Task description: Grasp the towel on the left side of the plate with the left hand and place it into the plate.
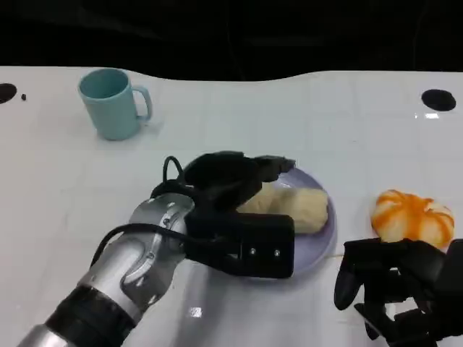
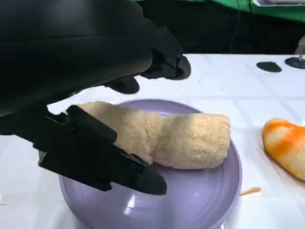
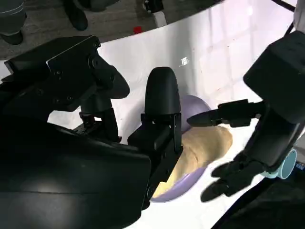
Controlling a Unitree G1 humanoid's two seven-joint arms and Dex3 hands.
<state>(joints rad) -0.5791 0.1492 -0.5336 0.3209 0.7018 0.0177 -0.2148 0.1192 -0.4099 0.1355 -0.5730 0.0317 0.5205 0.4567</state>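
Hovering over the plate (image 1: 327, 238), my left hand (image 1: 231, 181) has its fingers spread above and below the towel (image 1: 293, 206), and I cannot tell whether any of them touches it. From the head, my forearm hides the plate's left half; the left wrist view shows what is lost there, the towel (image 2: 167, 138) lying on the lilac plate (image 2: 200, 200) with its left end over the rim, one finger (image 2: 105, 162) low in front of it and others above it. The right wrist view adds my left hand (image 3: 257, 124) seen from the right side, fingers apart over the towel (image 3: 205, 148). The towel is a cream roll, its long axis running left to right across the plate, its blunt end toward the right rim. My right hand (image 1: 398, 289) hovers over the table's (image 1: 289, 116) near right, fingers curled, holding nothing. An orange and white thing (image 1: 412, 217) lies just right of the plate; a teal mug (image 1: 112, 101) stands far left. The table is white, with darkness beyond its far edge.
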